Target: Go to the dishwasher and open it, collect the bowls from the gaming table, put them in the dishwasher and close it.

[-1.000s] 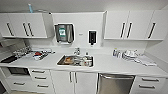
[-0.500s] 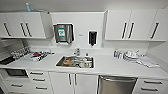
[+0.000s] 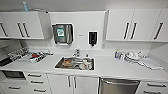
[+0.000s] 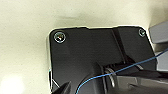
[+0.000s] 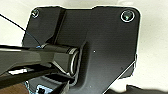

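The dishwasher (image 3: pixel 118 86) sits under the white counter at the lower right of the head view. Its brushed steel front is closed, with the bar handle (image 3: pixel 120 81) running along the top. I face the kitchen counter from a short way off, with the dishwasher to the right of centre. The bowls and the gaming table are out of view. In both wrist views the robot's dark plate hangs over a pale floor, and the fingers are too unclear to read.
A steel sink (image 3: pixel 75 63) with dishes in it lies mid-counter. At the left stands a dish rack (image 3: pixel 30 55), and plates and bottles (image 3: pixel 131 57) are at the right. White wall cabinets (image 3: pixel 133 25) hang above. White doors and drawers (image 3: pixel 72 85) flank the dishwasher.
The head picture has moved closer to the counter. Nothing on the counter has moved, and the dishwasher stays closed.
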Tool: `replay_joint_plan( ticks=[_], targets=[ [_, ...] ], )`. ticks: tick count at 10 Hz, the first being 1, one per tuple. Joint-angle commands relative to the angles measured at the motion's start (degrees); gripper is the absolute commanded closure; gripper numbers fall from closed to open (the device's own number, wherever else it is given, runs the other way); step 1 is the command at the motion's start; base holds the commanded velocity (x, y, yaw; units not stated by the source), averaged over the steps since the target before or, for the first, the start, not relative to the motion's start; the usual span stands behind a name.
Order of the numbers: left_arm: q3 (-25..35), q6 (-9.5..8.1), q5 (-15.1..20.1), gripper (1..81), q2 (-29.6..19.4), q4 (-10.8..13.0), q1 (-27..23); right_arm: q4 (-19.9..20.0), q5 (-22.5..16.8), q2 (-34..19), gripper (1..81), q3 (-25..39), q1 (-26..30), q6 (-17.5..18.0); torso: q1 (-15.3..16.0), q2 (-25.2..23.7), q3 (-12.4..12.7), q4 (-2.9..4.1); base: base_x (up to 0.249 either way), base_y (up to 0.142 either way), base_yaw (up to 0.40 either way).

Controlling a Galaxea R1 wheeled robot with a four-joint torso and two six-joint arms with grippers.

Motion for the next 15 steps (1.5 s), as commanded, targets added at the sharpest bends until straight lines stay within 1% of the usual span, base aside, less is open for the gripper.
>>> replay_joint_plan(
  ticks=[1,7,15],
  targets=[
    [0.14,0.31,2.63,1.0,-0.89,0.20,-2.64,0.09,-3.10,-0.66,1.0,0.30,2.36,-0.05,0.01,0.00,0.00,0.00,0.102,0.000,0.000],
    [0.14,0.40,2.63,1.0,-0.89,0.20,-2.47,0.09,-3.10,-0.57,1.0,0.30,2.27,-0.05,0.01,0.00,0.00,0.00,0.102,0.000,0.000],
    [0.14,0.31,2.63,1.0,-0.81,0.29,-2.47,0.00,-3.10,-0.57,1.0,0.30,2.27,-0.05,0.01,0.00,0.00,0.00,0.102,-0.081,0.000]
  ],
)
